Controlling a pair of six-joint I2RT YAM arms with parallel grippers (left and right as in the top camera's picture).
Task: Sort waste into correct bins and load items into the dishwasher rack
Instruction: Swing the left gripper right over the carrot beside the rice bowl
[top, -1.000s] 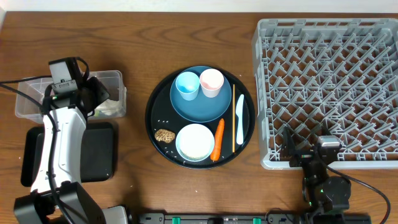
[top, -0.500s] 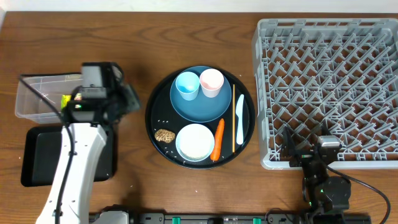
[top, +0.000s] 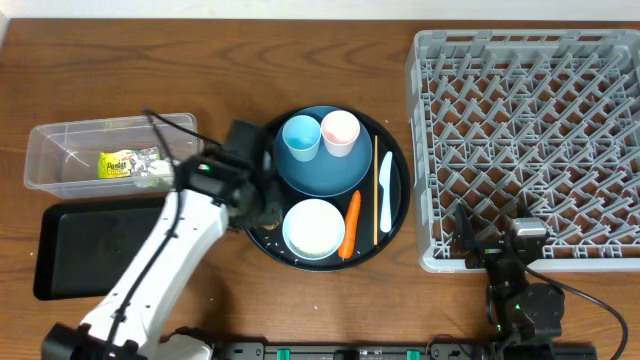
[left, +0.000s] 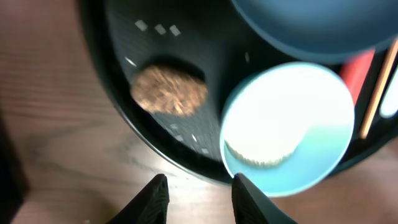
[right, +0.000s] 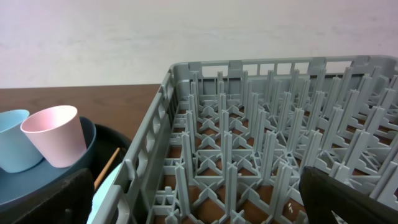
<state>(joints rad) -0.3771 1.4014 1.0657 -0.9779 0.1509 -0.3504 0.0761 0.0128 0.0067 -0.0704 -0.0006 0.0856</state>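
Sorting has only begun, as I judge it. The yellow-green printed snack wrapper (top: 122, 163) lies in the clear rectangular plastic tub (top: 45, 150) by the left edge of the tabletop. A pale crumpled scrap beside it, which I take for the white tissue (top: 158, 178), is partly hidden by my cable. I see nothing in the shallow black rectangular tray (top: 80, 250) at the near-left corner.

The rest waits on the big round black tray (top: 398, 160) mid-tabletop:
- **Waste:** the small brown biscuit (left: 169, 90), the orange carrot (top: 350, 225) and the loose white rice grains (left: 160, 28).
- **Crockery:** the large round dark-blue plate (top: 320, 178) carrying the light-blue cup (top: 300, 137) and pale-pink cup (top: 340, 132), and the white bowl (top: 313, 228).
- **Utensils:** the pale-blue flat utensil (top: 385, 195) and the thin wooden chopstick (top: 375, 190).

Nothing has reached the large square light-grey lattice rack (top: 415, 150) at the right edge, so all the loading is left.

My left jaws are parted and grasp nothing. Their tips sit over the round tray, just inside its rim. The biscuit lies ahead of them and a little toward the left tip, apart from both and not yet between them, with the bowl just beside it. My right jaws are spread wide and empty, near the rack's near wall.
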